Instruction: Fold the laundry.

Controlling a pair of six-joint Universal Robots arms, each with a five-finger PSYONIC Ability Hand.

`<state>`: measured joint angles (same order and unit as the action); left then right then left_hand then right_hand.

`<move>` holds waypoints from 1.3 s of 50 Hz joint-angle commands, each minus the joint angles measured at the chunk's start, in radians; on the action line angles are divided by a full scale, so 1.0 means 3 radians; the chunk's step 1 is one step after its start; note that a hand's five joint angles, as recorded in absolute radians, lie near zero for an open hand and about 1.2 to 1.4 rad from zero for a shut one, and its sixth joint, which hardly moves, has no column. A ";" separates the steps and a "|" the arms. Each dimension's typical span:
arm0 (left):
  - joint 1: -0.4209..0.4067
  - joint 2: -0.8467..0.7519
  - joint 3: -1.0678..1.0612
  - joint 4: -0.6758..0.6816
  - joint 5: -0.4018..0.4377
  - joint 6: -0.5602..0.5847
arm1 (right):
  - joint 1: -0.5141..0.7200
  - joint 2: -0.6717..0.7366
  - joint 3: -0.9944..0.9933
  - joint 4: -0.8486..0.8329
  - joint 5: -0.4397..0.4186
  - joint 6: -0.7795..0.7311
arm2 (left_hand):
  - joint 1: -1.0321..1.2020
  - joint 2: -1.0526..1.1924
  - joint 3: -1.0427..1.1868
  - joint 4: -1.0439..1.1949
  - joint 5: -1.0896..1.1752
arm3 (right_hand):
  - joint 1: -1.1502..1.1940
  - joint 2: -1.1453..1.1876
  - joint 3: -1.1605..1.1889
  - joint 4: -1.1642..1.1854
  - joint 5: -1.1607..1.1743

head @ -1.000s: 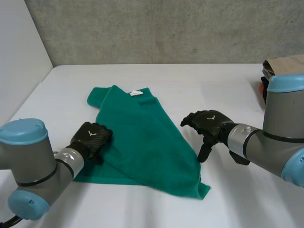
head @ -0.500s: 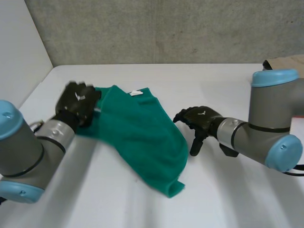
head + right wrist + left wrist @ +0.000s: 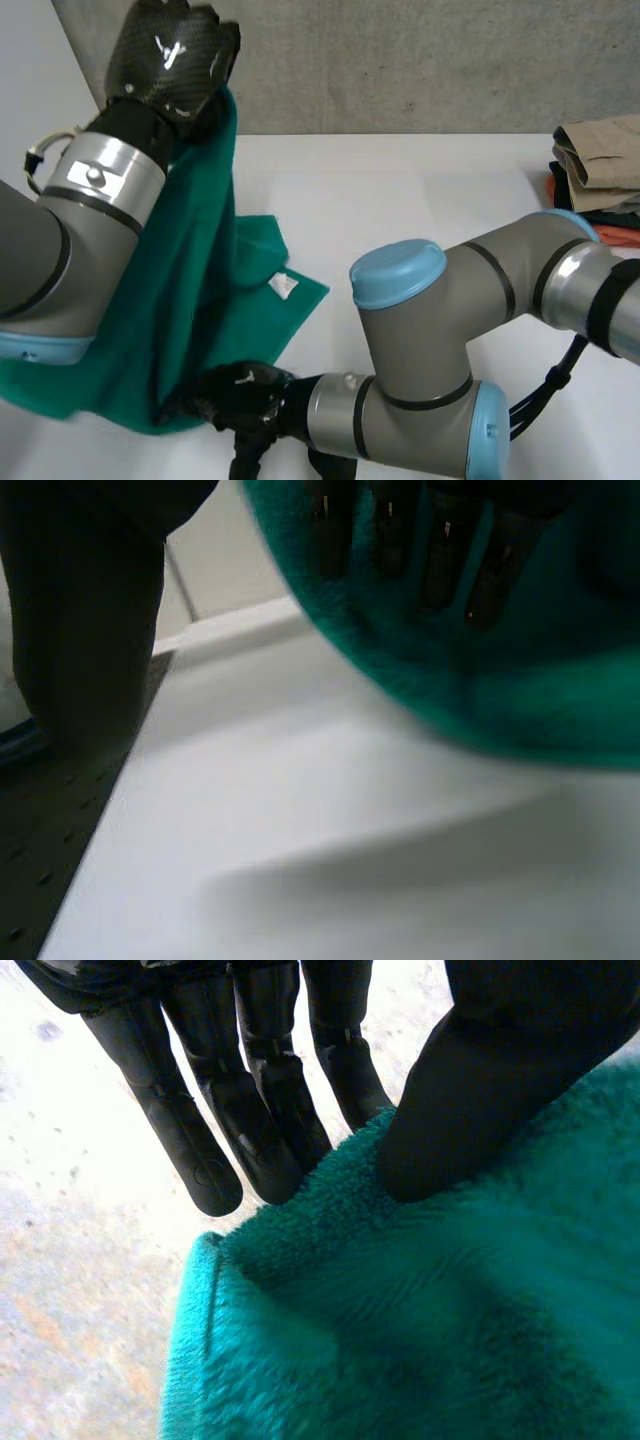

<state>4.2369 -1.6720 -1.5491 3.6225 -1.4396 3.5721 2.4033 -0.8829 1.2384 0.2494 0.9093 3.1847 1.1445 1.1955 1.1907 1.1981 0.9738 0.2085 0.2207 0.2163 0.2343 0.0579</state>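
A green towel [image 3: 200, 230] hangs from my left hand [image 3: 170, 60], which is raised high over the table's left side. In the left wrist view that hand's thumb [image 3: 470, 1090] and straight fingers [image 3: 250, 1130] pinch the towel's [image 3: 450, 1320] top edge near a corner. The towel's lower part trails on the table, and a white label [image 3: 283, 286] shows on it. My right hand [image 3: 240, 395] is low at the table's front, against the towel's bottom end. Its straight fingers [image 3: 440, 550] lie on the cloth [image 3: 520, 680], with the thumb held apart.
A stack of folded clothes [image 3: 600, 165] sits at the table's far right. The white table [image 3: 420, 200] runs back to a grey wall. My right arm reaches across the front of the table. Beside my right hand is the table's edge, with dark floor [image 3: 60, 880] beyond it.
My left hand closed on the towel's left edge and lifted it high off the table. My right arm swung across to the towel's bottom end at the front left.
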 commanded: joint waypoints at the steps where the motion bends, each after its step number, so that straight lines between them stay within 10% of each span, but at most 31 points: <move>1: 0.0031 0.0046 0.0071 -0.0023 0.0028 0.0017 | -0.0616 -0.0396 0.0161 0.0124 0.0216 -0.0056 | 0.0839 0.0669 0.0685 0.0660 0.0826 | -0.0113 -0.0154 -0.0139 -0.0199 -0.0193; 12: 0.0036 0.0490 -0.0098 -0.0044 0.0135 0.0007 | -0.1589 -0.0708 -0.0175 0.1142 0.0349 -0.1473 | 0.0839 0.0669 0.0685 0.0660 0.0826 | -0.0113 -0.0154 -0.0139 -0.0199 -0.0193; 28: -0.0082 0.0997 -0.0149 -0.0151 0.0319 -0.0003 | -0.1543 0.0207 -0.1070 -0.0350 0.0579 -0.0615 | 0.0839 0.0669 0.0685 0.0660 0.0826 | -0.0113 -0.0154 -0.0139 -0.0199 -0.0193; 46: -0.0194 0.1028 -0.0164 -0.0187 0.0468 0.0002 | -0.0541 0.1199 -0.1740 -0.0560 -0.0096 0.0158 | 0.0839 0.0669 0.0685 0.0660 0.0826 | -0.0113 -0.0154 -0.0139 -0.0199 -0.0193; 51: -0.0194 0.0946 -0.0149 -0.0176 0.0463 0.0002 | -0.0551 0.1169 -0.1812 -0.0922 0.0164 0.0683 | 0.0839 0.0669 0.0685 0.0660 0.0826 | 0.3946 0.3906 0.3920 0.3860 0.3866; 65: -0.0067 0.0583 0.0290 -0.0090 0.0463 0.0007 | -0.1420 -0.0026 -0.1567 -0.1255 0.1345 0.0660 | 0.0839 0.0669 0.0685 0.0660 0.0826 | 0.3959 0.3919 0.3933 0.3873 0.3879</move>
<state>4.1936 -1.4424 -1.5397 3.5811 -1.3005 3.5721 2.0837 -0.7004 0.7094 -0.0954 1.1758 3.4493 1.1445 1.1973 1.1923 1.2021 0.9738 0.9978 1.1744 1.1854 1.1857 0.9916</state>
